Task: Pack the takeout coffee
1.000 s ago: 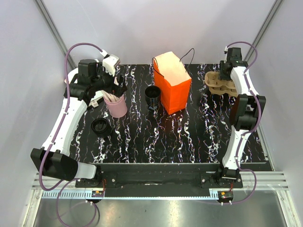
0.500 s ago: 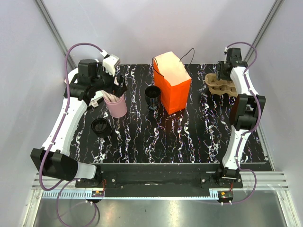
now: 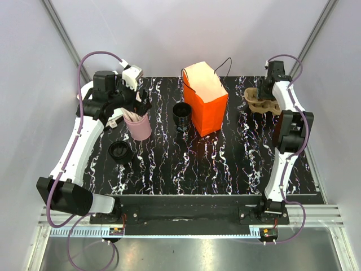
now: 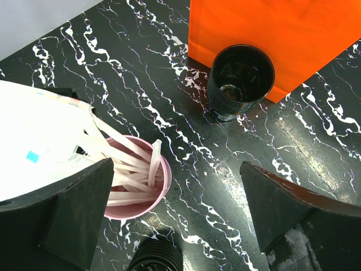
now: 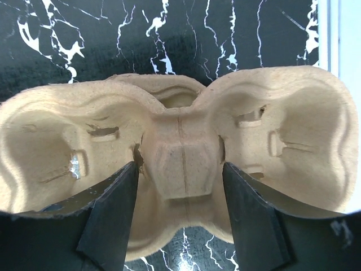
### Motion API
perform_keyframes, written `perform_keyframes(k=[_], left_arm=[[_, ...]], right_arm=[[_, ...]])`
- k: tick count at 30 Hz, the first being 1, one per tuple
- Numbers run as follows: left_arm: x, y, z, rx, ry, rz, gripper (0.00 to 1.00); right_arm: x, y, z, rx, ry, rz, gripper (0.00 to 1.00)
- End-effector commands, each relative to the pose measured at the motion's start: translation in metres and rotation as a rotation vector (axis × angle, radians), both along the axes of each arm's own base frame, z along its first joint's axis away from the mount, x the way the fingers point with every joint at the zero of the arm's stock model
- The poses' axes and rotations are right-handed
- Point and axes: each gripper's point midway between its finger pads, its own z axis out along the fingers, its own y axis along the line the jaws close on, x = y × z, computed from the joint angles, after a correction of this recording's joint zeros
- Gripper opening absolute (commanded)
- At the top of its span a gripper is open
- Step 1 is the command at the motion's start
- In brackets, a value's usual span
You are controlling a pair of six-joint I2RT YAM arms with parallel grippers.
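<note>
While the right gripper (image 5: 180,169) sits over the cup carrier (image 5: 180,121), the coffee cup (image 3: 120,151) is untouched. It's lidded and upright on the table (image 3: 225,164), front-left, near the pink cup (image 3: 138,126) and well apart from the orange bag (image 3: 206,107). Left wrist view only catches its ribbed edge at the bottom of frame.

Step, my read: fetching the carrier; packing proper not started. Right jaws are partly open and straddle the narrow bridge between the two wells, one finger each side. Can't tell if they touch it. Next move looks like: close on the bridge, lift level, carry toward the bag. Bridge is thin moulded pulp, so squeeze lightly; too hard would likely crush it.

Left gripper (image 4: 176,169) hovers above the pink cup, jaws wide, holding nothing. It's the nearer arm to the coffee, so likely the one for the cup.

Materials:
- Carrier: tan fibre pulp, matte and rough, two rounded wells with slit tabs.
- Coffee cup: black paper, ribbed wall, dark round lid.
- Its lidless twin (image 4: 241,79): touching or just beside the bag, can't tell which; glossy inside.
- Pink cup: smooth, holds white paper-wrapped straws.
- Bag: stiff orange paper, open top.
- Table: glossy black with white marble veins.
</note>
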Motion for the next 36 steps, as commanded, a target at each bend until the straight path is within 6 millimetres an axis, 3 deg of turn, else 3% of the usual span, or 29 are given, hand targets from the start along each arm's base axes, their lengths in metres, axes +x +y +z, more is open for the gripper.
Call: perform_keyframes(k=[1, 8, 22, 36], left_arm=[[0.002, -0.003, 0.017, -0.021, -0.07, -0.011, 0.99], [0.004, -0.005, 0.014, -0.023, -0.061, -0.016, 0.99], [0.006, -0.007, 0.013, -0.026, -0.056, -0.021, 0.99], [0.007, -0.008, 0.011, -0.026, -0.05, -0.021, 0.99]], right_arm=[[0.01, -0.004, 0.009, -0.022, -0.036, -0.014, 0.66], [0.008, 0.0, 0.026, 0.007, -0.031, -0.015, 0.62], [0.005, 0.003, 0.011, 0.034, 0.091, -0.027, 0.6], [0.001, 0.003, 0.01, 0.036, 0.123, -0.018, 0.54]])
